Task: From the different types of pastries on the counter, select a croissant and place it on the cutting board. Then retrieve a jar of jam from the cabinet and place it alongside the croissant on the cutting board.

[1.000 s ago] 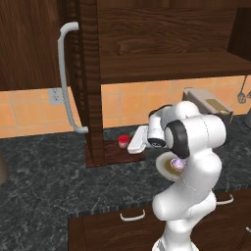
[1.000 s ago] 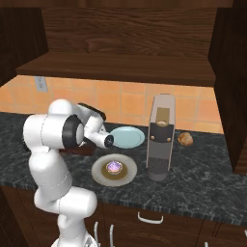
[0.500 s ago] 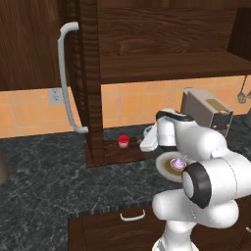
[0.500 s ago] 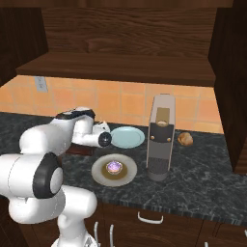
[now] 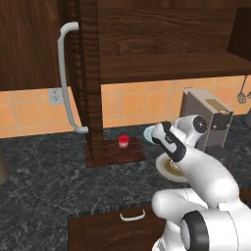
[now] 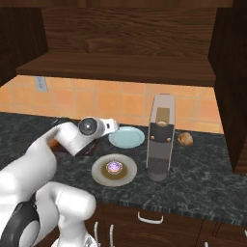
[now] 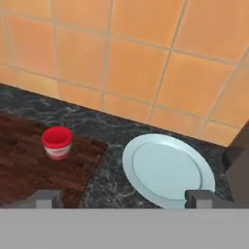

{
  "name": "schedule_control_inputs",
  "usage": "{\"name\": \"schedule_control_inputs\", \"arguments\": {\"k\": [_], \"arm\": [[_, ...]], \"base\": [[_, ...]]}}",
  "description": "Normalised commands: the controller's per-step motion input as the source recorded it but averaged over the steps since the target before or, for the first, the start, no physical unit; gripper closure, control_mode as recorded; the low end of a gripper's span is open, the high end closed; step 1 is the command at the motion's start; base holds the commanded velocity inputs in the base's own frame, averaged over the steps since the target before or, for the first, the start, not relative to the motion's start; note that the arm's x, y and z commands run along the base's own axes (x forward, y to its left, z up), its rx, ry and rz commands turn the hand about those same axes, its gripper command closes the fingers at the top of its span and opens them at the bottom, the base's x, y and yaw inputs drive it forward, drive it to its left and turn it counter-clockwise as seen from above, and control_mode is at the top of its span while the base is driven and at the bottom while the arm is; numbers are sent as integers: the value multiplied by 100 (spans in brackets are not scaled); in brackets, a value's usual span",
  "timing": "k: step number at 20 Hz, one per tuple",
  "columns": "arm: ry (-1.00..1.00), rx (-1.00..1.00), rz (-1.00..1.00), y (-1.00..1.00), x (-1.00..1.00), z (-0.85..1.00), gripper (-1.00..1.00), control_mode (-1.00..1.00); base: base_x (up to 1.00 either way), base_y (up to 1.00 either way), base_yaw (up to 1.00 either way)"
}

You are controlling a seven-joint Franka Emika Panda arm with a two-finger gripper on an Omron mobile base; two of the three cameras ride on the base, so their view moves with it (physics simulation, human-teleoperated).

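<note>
Find the croissant point(image 6: 185, 139) already on the cutting board point(image 5: 115, 153), toward its left half. Judge it light, flaky and easy to crush. Take it across the thick middle with a gentle close, not by the thin tips, which would likely crumble or let it swing. Expect little slip from the rough crust, but some give under the pads.

Note the jar of jam point(image 5: 123, 141) already upright on the cutting board, toward its right half. Treat it as small, stiff and smooth-sided, apt to tip if nudged. Leave the cupcake point(image 6: 114, 167) on its tan plate point(image 6: 99, 174) alone; likewise the pale blue plate point(image 7: 168, 170) just right of the board.

See the gripper point(image 7: 121, 199) spread wide and empty, low over the counter between board and blue plate, facing the orange tiled wall point(image 7: 146, 58). Mind the coffee machine when reaching across the counter
</note>
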Motion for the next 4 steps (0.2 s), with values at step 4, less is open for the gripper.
{"name": "schedule_control_inputs", "arguments": {"k": [4], "arm": [[8,1,-38,-100,-57,99,-100,-100]], "base": [[0,0,0]]}}
